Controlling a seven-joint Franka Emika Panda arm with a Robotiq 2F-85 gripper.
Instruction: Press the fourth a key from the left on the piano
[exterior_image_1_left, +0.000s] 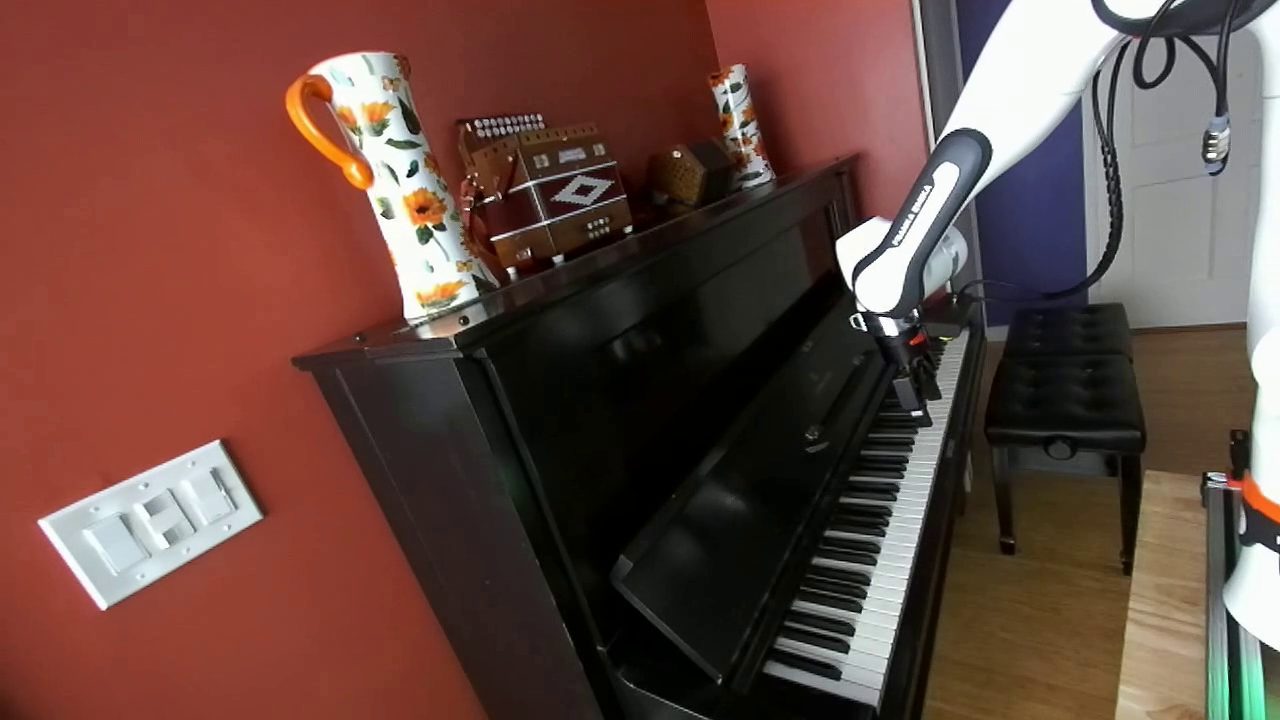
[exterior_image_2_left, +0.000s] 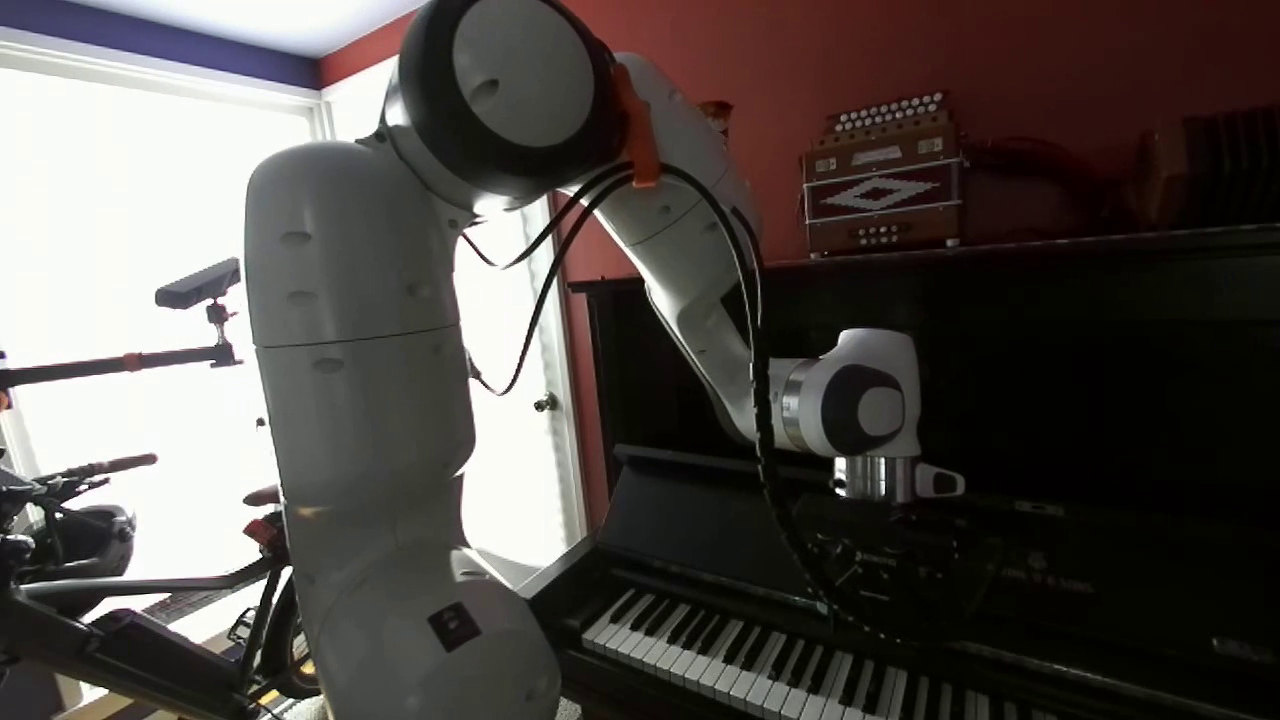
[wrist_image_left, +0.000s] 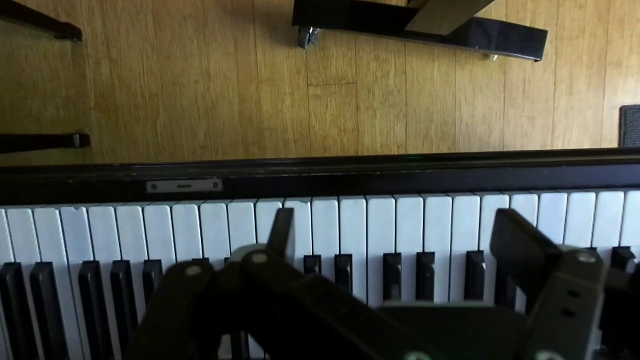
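Note:
The glossy black upright piano stands along the red wall, and it also shows in an exterior view. Its row of white and black keys also shows in the wrist view and an exterior view. My gripper points down over the far half of the keyboard in that view. In the wrist view my gripper is open, with its fingers wide apart and no object between them. The keys lie beneath the fingers; I cannot tell whether a fingertip touches one. The palm side hides some keys.
A black padded bench stands beyond the keyboard. The piano's slanted front panel lies just behind the keys. Floral vases and an accordion stand on top. A wooden tabletop is by the robot. A cable hangs along the arm.

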